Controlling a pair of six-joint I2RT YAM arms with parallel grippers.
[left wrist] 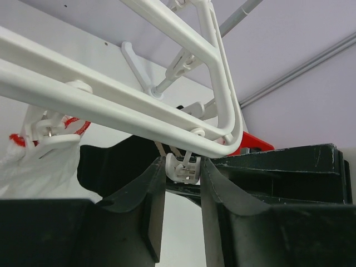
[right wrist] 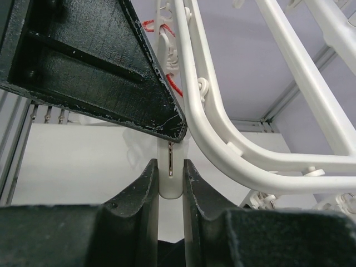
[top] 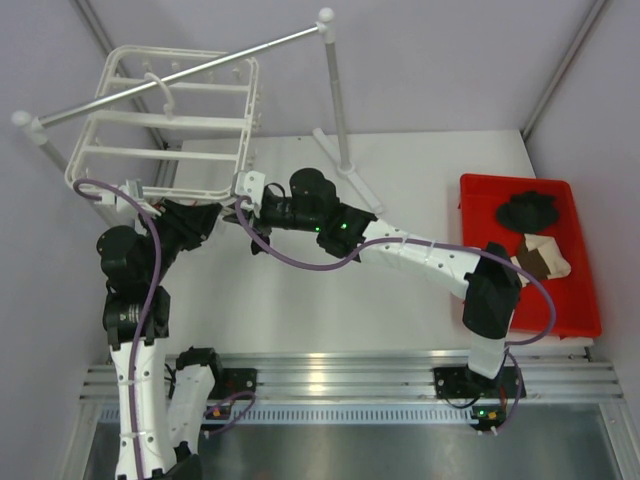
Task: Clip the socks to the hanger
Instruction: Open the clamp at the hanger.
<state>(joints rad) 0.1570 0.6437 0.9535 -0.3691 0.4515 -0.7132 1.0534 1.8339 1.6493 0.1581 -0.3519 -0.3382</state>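
— Where are your socks (top: 530, 210)?
— Nearest, in the red tray (top: 585, 300). Further in, your right fingers (right wrist: 146, 192) clamp a white clip (right wrist: 169, 186). Your left fingers (left wrist: 142, 200) flank the corner clip (left wrist: 183, 168), grip unclear. Beyond, the hanger (top: 150, 153) hangs from the rail (top: 280, 32).

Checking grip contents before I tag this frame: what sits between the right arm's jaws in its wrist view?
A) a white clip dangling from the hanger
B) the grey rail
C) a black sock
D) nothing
A: in the right wrist view, the jaws of the right gripper press on both sides of a small white clip that hangs from the frame of the hanger.
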